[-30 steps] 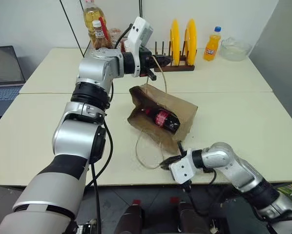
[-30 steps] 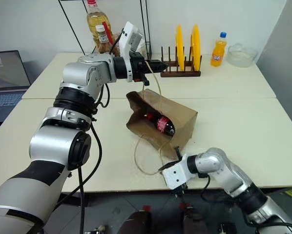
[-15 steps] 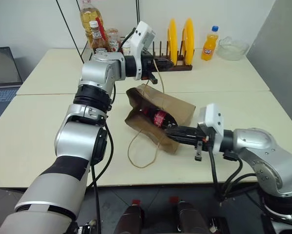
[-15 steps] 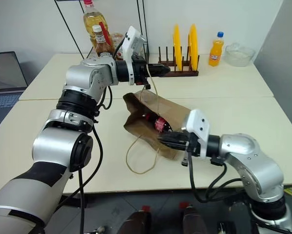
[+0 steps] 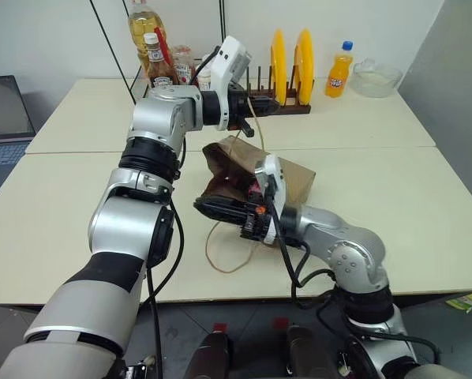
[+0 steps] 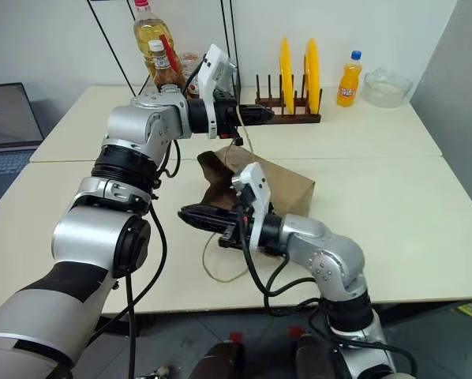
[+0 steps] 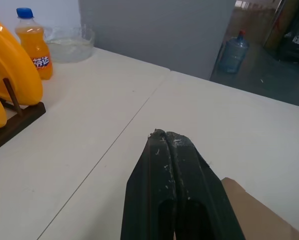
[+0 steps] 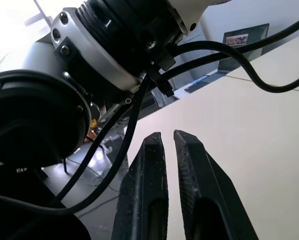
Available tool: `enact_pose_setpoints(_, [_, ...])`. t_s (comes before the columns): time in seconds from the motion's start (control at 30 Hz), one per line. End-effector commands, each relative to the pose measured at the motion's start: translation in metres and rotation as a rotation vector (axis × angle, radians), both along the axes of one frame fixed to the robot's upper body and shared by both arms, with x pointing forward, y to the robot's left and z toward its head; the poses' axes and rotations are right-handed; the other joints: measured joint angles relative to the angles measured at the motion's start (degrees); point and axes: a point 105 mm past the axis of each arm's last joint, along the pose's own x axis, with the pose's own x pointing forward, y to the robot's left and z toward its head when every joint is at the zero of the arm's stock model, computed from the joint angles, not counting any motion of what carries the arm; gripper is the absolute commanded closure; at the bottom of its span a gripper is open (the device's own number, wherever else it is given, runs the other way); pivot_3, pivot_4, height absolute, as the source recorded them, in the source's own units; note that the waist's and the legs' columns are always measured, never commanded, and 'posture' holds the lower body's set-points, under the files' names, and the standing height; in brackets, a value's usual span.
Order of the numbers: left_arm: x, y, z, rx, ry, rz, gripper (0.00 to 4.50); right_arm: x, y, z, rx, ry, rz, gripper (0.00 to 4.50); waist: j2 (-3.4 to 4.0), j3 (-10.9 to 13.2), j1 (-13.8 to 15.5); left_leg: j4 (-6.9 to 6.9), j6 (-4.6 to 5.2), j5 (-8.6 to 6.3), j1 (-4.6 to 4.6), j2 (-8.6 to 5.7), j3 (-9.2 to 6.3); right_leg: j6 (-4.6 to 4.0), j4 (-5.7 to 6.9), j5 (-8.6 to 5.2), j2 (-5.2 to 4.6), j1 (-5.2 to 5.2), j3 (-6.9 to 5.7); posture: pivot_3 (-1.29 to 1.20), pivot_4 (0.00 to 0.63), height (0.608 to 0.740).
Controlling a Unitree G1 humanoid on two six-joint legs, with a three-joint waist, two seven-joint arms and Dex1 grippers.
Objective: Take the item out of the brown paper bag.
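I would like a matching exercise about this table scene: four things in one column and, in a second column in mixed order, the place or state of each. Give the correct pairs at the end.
Things:
1. paper bag
2. orange soda bottle
3. left gripper
4. yellow plates

Places or states:
A. upright in a wooden rack
B. shut on a twine handle
C. lying on its side at mid-table
D. standing beside a glass bowl at the far edge

Pairs: 1-C, 2-D, 3-B, 4-A
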Motion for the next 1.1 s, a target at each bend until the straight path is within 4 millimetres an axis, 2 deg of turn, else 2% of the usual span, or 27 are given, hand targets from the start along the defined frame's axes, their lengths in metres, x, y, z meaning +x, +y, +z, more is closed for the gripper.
enact_pose_setpoints(0.03, [-0.004, 0.004, 0.024, -0.011, -0.077, 0.002, 4.50, -0.003, 0.005, 0.014, 0.060, -0.022, 0.027, 4.12, 0.00, 0.00, -0.15, 0.00, 0.00, 0.00, 0.00, 0.00, 0.01, 0.00, 0.01, 0.00, 0.00, -0.02, 0.01, 0.00, 0.150, 0.740])
enact_pose_setpoints(0.23, [-0.005, 0.007, 0.025, -0.014, -0.079, 0.010, 4.50, 0.010, -0.001, 0.000, -0.043, -0.089, -0.069, 4.12, 0.00, 0.00, -0.28, -0.02, 0.00, 0.00, 0.00, 0.00, -0.01, 0.00, 0.02, 0.00, 0.01, -0.04, 0.00, 0.00, 0.150, 0.740])
enact_pose_setpoints(0.33, [-0.005, 0.009, 0.025, -0.010, -0.083, 0.017, 4.50, 0.018, -0.011, -0.012, -0.132, -0.133, -0.134, 4.12, 0.01, 0.00, -0.39, -0.03, 0.00, 0.00, 0.00, 0.00, 0.00, 0.00, 0.02, 0.00, 0.01, -0.05, 0.00, 0.00, 0.150, 0.740])
enact_pose_setpoints(0.4, [-0.005, 0.009, 0.026, -0.011, -0.085, 0.021, 4.50, 0.018, -0.019, -0.015, -0.154, -0.130, -0.154, 4.12, 0.00, 0.00, -0.40, -0.03, 0.00, 0.00, -0.01, 0.00, 0.00, 0.00, 0.02, 0.00, 0.01, -0.05, 0.00, 0.00, 0.150, 0.740])
enact_pose_setpoints(0.43, [-0.005, 0.009, 0.026, -0.012, -0.085, 0.021, 4.50, 0.017, -0.022, -0.015, -0.153, -0.121, -0.151, 4.31, 0.00, 0.00, -0.42, -0.03, 0.00, 0.00, -0.01, 0.01, 0.00, 0.00, 0.01, 0.00, 0.01, -0.05, 0.00, 0.00, 0.150, 0.740])
enact_pose_setpoints(0.47, [-0.005, 0.009, 0.026, -0.013, -0.085, 0.020, 4.50, 0.015, -0.024, -0.015, -0.151, -0.115, -0.146, 4.31, 0.00, 0.00, -0.48, -0.03, 0.01, 0.00, -0.01, 0.01, 0.00, 0.00, 0.01, 0.00, 0.01, -0.05, 0.00, 0.00, 0.150, 0.740])
enact_pose_setpoints(0.73, [-0.004, 0.006, 0.027, -0.018, -0.088, 0.016, 4.50, 0.001, -0.029, -0.012, -0.111, -0.058, -0.083, 4.31, 0.00, 0.00, -0.68, -0.03, 0.01, -0.01, -0.02, 0.02, -0.01, 0.00, 0.01, 0.00, 0.01, -0.05, 0.00, 0.00, 0.150, 0.740])
enact_pose_setpoints(0.97, [-0.005, 0.003, 0.027, -0.023, -0.086, 0.010, 4.50, 0.009, -0.026, -0.010, -0.122, -0.069, -0.139, 4.31, 0.00, 0.00, -0.69, -0.04, 0.02, -0.01, -0.02, 0.02, -0.01, 0.00, 0.02, 0.00, 0.01, -0.05, 0.00, 0.00, 0.150, 0.740])
enact_pose_setpoints(1.03, [-0.005, 0.004, 0.028, -0.023, -0.088, 0.011, 4.50, 0.004, -0.029, -0.001, -0.076, -0.042, -0.106, 3.96, 0.00, 0.00, -0.69, -0.04, 0.02, -0.01, -0.02, 0.01, 0.00, 0.00, 0.01, 0.00, 0.01, -0.05, 0.01, 0.00, 0.150, 0.740])
enact_pose_setpoints(1.1, [-0.004, 0.005, 0.028, -0.022, -0.089, 0.014, 4.50, -0.007, -0.037, 0.015, -0.009, -0.005, -0.042, 3.96, 0.00, 0.00, -0.68, -0.04, 0.01, -0.01, -0.02, 0.02, -0.01, 0.00, 0.01, 0.00, 0.01, -0.05, 0.01, 0.00, 0.150, 0.740])
